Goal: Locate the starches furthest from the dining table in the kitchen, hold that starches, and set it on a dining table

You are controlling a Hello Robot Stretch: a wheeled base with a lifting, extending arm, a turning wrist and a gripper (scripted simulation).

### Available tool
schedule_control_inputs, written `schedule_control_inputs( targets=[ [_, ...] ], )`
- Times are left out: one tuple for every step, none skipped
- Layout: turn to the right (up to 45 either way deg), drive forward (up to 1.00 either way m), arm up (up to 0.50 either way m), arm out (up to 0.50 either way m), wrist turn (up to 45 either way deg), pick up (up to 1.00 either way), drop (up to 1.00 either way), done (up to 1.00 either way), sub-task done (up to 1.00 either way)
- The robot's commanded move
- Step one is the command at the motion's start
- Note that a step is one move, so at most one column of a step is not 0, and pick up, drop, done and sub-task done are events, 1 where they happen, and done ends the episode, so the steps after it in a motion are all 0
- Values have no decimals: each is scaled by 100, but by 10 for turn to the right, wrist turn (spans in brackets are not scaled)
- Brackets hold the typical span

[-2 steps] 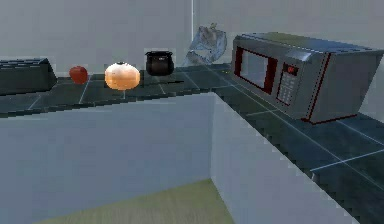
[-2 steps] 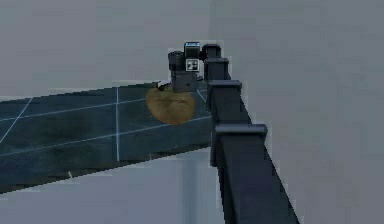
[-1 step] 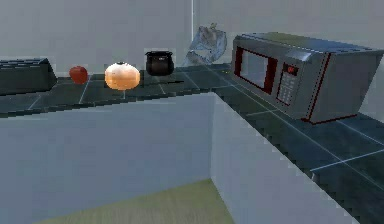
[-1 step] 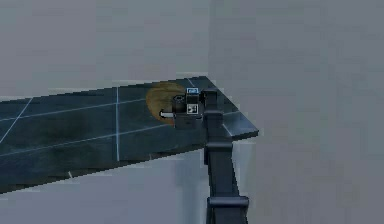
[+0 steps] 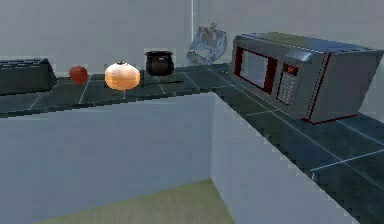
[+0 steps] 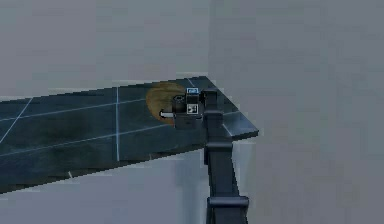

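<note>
Dark two-finger gripper (image 6: 176, 108) at the tip of the dark square arm bar (image 6: 220, 160), near the far right corner of the dark tiled counter (image 6: 80, 130). Just behind its fingers, lying on that corner: a round golden-brown lump (image 6: 157, 99). Cannot tell whether held or merely near.

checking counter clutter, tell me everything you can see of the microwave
The microwave is a boxy silver-grey appliance, metal by its look. Its front has a dark windowed door edged in red, shut, and a narrow control panel with a small red spot. It stands upright on the dark tiled counter at the forward view's right, front turned toward the view's left. The counter bears it; a pale crumpled thing sits behind it in the corner, whether touching I cannot tell.
</note>
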Motion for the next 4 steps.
schedule_control_inputs(
  targets=[
    [0, 0, 10, 0, 0, 0, 0, 0, 0],
    [0, 0, 2, 0, 0, 0, 0, 0, 0],
    [0, 0, 0, 0, -450, 0, 0, 0, 0],
    [0, 0, 0, 0, -450, 0, 0, 0, 0]
  ],
)
